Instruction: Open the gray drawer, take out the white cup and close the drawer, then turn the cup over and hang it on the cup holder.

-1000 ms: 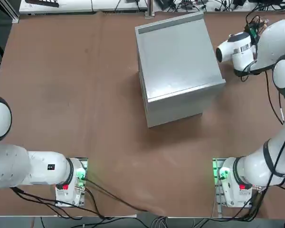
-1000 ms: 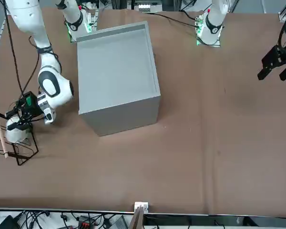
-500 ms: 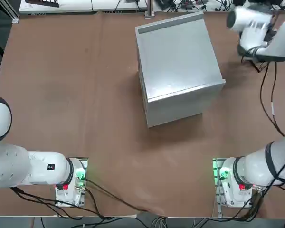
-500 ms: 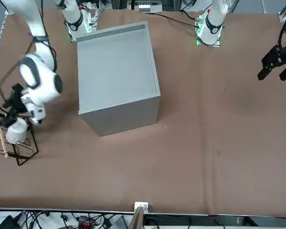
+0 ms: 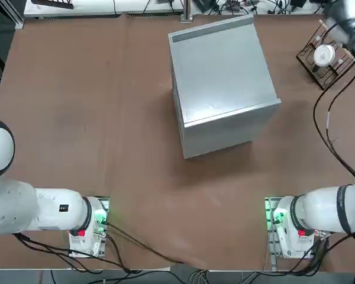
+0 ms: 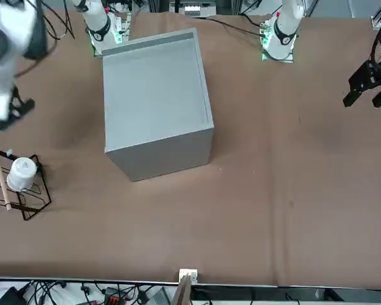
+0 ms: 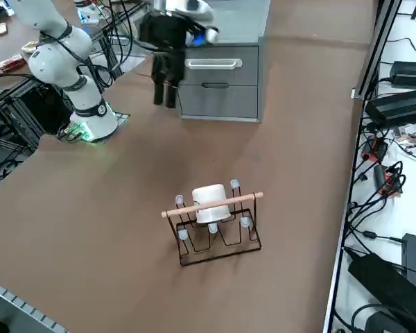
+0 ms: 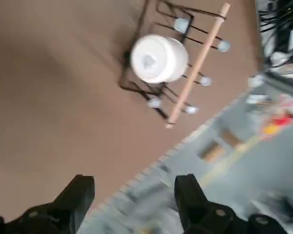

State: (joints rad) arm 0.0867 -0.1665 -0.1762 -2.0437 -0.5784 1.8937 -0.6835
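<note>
Plainly, the white cup (image 7: 211, 202) hangs bottom up, the right gripper's (image 8: 134, 204) fingers apart.

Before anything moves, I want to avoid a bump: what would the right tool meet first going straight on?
Probably the brown tabletop: the right tool seems to point down at it. The cup holder looks off that line, though depth is unclear.

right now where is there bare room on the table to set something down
Widest: between the gray cabinet and the parked left arm. Also between the cabinet and the right arm's base. Crowded: the cup holder with its white cup, right gripper open nearby.
</note>
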